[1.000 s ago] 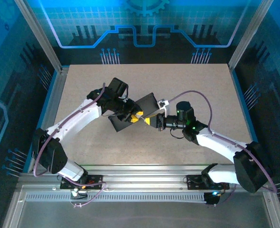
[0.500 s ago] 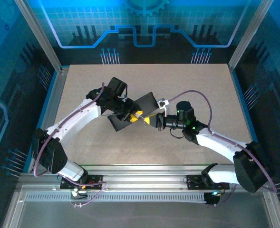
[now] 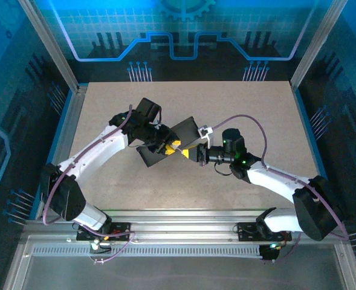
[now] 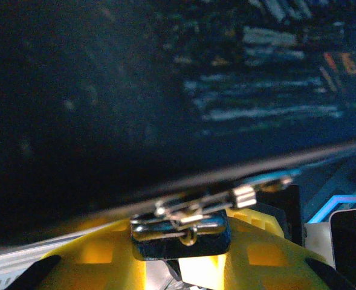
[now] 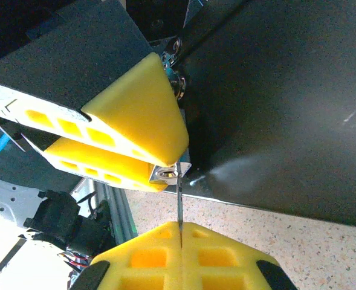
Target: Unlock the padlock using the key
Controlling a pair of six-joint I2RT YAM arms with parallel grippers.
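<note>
Sitting just left of the table's [image 3: 256, 109] centre, the dark box [image 3: 187, 130] lies skewed, one corner toward 1 o'clock and the other toward 7. Both arms meet at its 5 o'clock edge, where the hasp is.

From 9 o'clock, the left gripper [image 3: 172, 145] has its yellow pads clamped on the padlock [image 4: 181, 232]. That probably steadies the small body and turns its keyway outward, away from the box. In the left wrist view the padlock hangs from the hasp just under the lid's edge.

From 3 o'clock, the right gripper [image 5: 181, 228] has its pads pressed together on the key [image 5: 179, 202]. The thin blade stands straight out toward 12 in that view, lined up with the padlock's silvery underside. Its tip touches that face, but I cannot tell whether it has entered the slot.

Pale painted marks on the lid are too blurred to read, and no brand or label is legible.
</note>
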